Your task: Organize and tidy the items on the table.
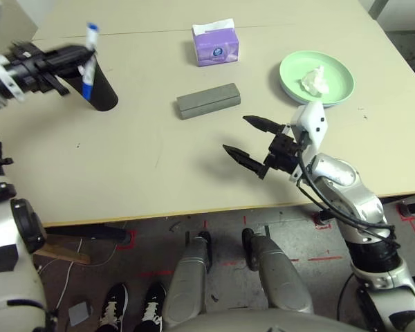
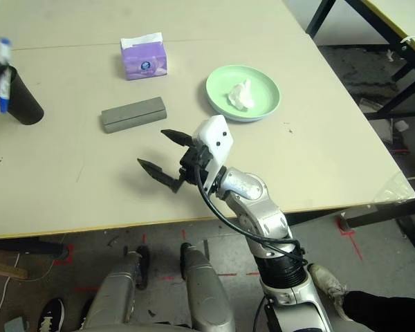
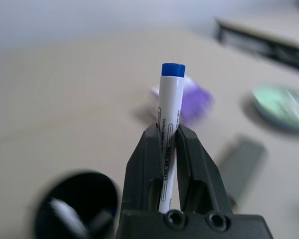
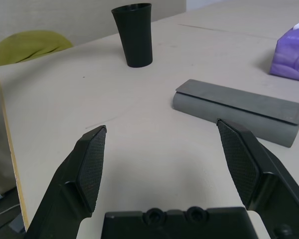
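Pinching slim white plastic marker with blue cap (image 3: 169,124) mid-barrel, left gripper (image 3: 168,149): light, stiff, slippery; right gripper (image 4: 164,164) jaws spread, empty

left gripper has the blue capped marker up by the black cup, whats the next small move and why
Probably bring the left gripper directly over the black cup and lower the blue-capped marker into its mouth before letting go. The fingers are clamped on the marker's barrel, the marker hangs roughly upright beside the cup's rim, and something already stands inside the cup, so it looks like the pen holder.
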Controlling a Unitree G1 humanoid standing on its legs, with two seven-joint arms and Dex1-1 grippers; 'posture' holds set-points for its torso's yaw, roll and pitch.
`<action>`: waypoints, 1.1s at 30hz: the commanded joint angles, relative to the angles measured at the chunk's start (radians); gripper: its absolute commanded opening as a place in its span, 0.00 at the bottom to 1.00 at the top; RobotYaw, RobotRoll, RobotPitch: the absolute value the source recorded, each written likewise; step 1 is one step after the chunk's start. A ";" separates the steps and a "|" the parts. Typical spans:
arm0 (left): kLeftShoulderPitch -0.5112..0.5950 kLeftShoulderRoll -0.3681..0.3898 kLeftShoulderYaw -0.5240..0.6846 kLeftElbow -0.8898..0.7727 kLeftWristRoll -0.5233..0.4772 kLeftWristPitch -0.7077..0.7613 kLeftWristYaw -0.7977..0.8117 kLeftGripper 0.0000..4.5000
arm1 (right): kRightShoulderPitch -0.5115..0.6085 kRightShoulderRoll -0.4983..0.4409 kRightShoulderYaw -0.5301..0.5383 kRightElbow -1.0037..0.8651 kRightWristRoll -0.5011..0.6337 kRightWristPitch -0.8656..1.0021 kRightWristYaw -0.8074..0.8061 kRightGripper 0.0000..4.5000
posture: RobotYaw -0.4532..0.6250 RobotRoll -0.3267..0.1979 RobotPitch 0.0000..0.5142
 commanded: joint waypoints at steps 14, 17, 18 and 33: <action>-0.123 -0.083 -0.076 0.432 0.099 -0.463 0.226 0.06 | 0.019 -0.025 -0.006 -0.036 -0.002 0.023 0.009 1.00 | 0.26 0.62 0.53; -0.156 -0.105 -0.088 0.500 0.108 -0.514 0.243 0.06 | 0.032 -0.035 -0.012 -0.059 0.002 0.035 -0.003 1.00 | 0.25 0.62 0.53; -0.164 -0.110 -0.092 0.519 0.111 -0.528 0.247 0.06 | 0.037 -0.038 -0.014 -0.067 0.005 0.040 -0.006 1.00 | 0.24 0.62 0.53; -0.100 -0.110 -0.087 0.579 0.116 -0.600 0.270 0.29 | 0.033 -0.045 -0.019 -0.092 0.015 0.074 -0.019 1.00 | 0.25 0.62 0.55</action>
